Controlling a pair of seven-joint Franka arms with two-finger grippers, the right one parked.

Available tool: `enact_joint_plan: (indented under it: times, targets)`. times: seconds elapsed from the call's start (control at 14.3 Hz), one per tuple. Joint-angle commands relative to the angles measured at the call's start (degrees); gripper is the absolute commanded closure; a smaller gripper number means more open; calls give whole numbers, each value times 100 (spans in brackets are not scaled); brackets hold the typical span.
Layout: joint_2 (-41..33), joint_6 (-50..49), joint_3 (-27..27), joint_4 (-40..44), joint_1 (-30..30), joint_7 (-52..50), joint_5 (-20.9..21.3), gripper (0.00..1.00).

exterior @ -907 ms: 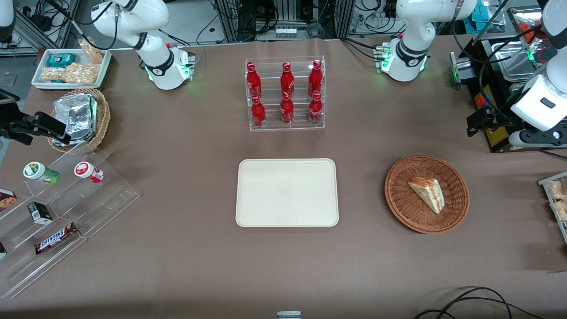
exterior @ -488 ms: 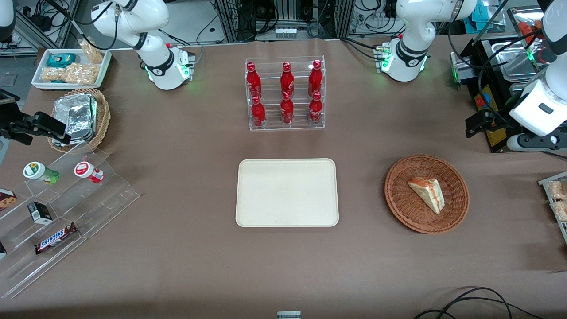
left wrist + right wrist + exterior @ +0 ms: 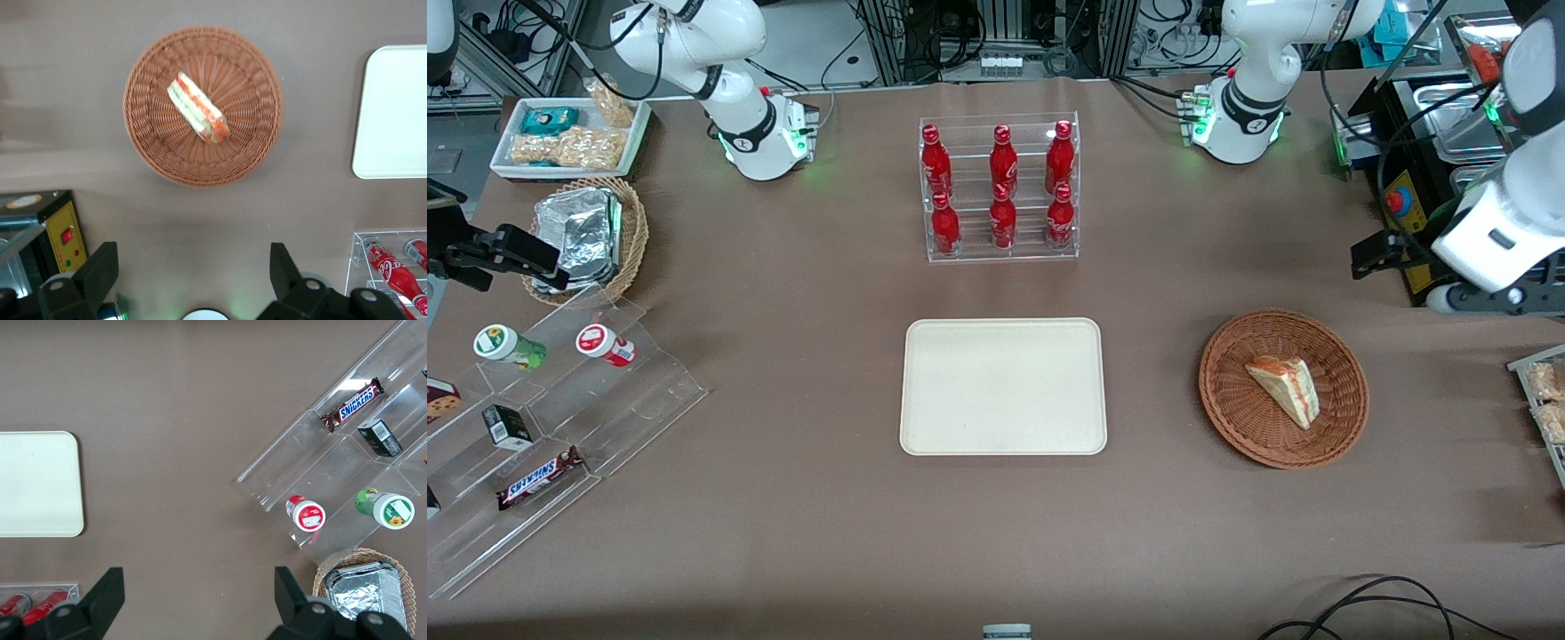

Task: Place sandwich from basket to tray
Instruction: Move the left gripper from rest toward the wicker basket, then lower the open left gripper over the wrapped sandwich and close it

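The left arm's gripper [image 3: 193, 283], jaws spread wide and empty, hangs high above the small, clear-wrapped triangular sandwich [image 3: 198, 117], probably light, soft and slippery, best pinched gently across its flat bread faces.

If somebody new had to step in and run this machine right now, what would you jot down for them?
Gripper: fingers open, holding nothing, up in the air, farther from the front camera than the basket and toward the working arm's end of the table.
Sandwich: lying in the basket, untouched.
Tray: mid-table, nothing on it, beside the basket.
Done: nothing yet.
Left: come down over the basket, grip the sandwich, carry it across, set it on the tray.
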Motion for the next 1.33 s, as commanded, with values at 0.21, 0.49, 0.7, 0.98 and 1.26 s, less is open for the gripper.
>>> enact_joint_plan:
  times: [0.21,0.49,0.7,0.98,1.26]
  targets:
    - [559,1151,31,-957,-38,-179,51,0]
    - [603,2794,40,-2056,-21,-495,60,0]
    - [813,3597,40,-2419,-12,-1843,51,0]
    - [1315,3940,40,-2261,-30,-3726,51,0]
    - [1719,4468,40,-2182,-3,-4872,42,5]
